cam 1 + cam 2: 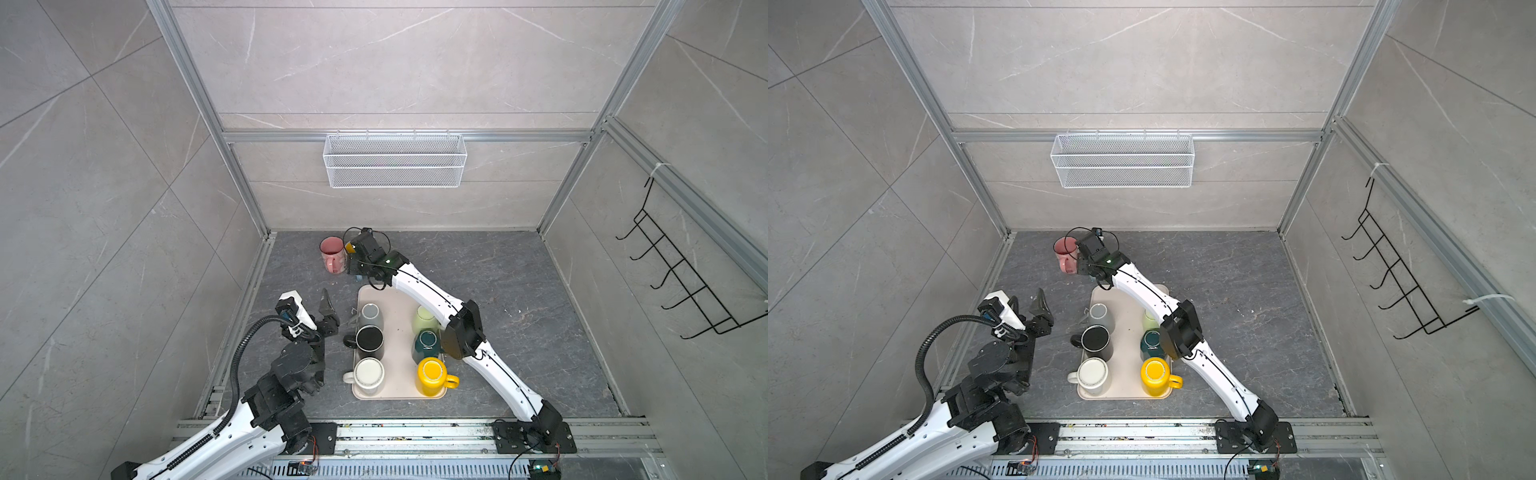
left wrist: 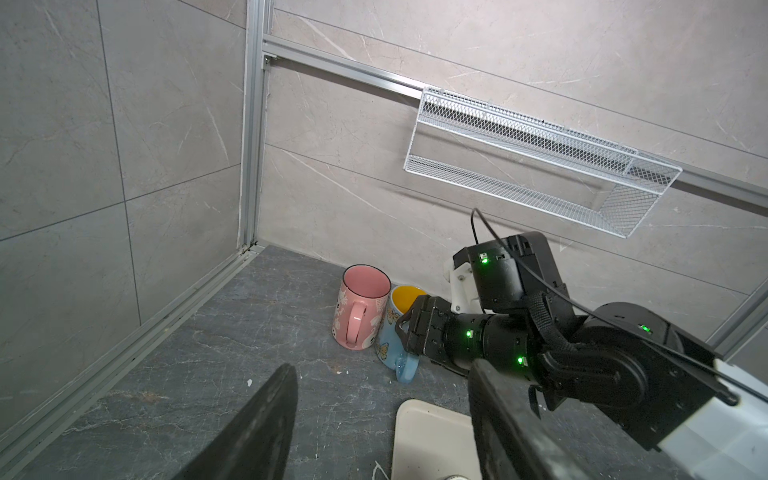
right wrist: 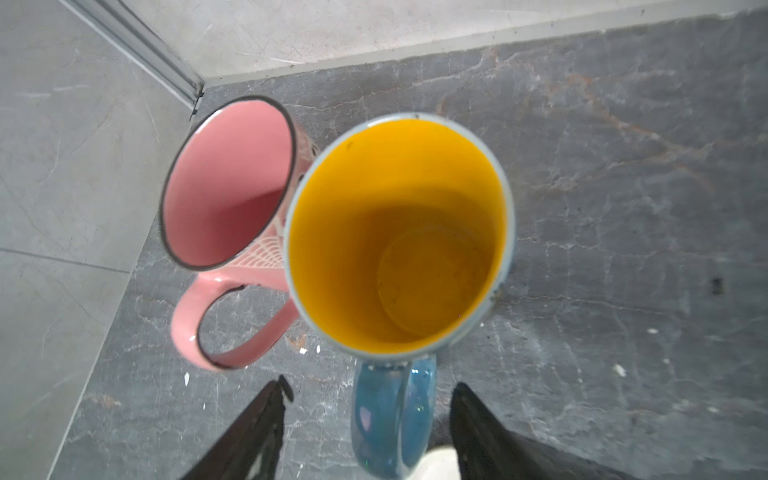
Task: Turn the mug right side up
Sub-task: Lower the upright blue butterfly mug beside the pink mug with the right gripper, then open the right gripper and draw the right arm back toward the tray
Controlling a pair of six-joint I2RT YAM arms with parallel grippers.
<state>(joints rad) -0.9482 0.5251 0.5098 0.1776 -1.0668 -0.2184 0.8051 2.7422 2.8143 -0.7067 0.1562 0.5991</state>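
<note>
The mug [image 3: 399, 232] is blue with a yellow inside and stands upright on the dark floor, mouth up. It sits close beside a pink mug [image 3: 228, 183], and I cannot tell whether they touch. My right gripper [image 3: 372, 384] is open, one finger on each side of the blue handle [image 3: 390, 415] without touching it. In the left wrist view the mug [image 2: 390, 345] stands just ahead of the right gripper [image 2: 409, 328]. In a top view only a bit of the mug's yellow inside [image 1: 350, 248] shows past the wrist. My left gripper [image 2: 382, 370] hangs open and holds nothing, left of the tray [image 1: 399, 316].
The beige tray carries several mugs, among them a yellow one [image 1: 432, 374] and a white one [image 1: 368, 374]. The right arm reaches over the tray's far end. A white wire basket [image 1: 395, 160] hangs on the back wall. A black hook rack [image 1: 685, 282] hangs on the right wall.
</note>
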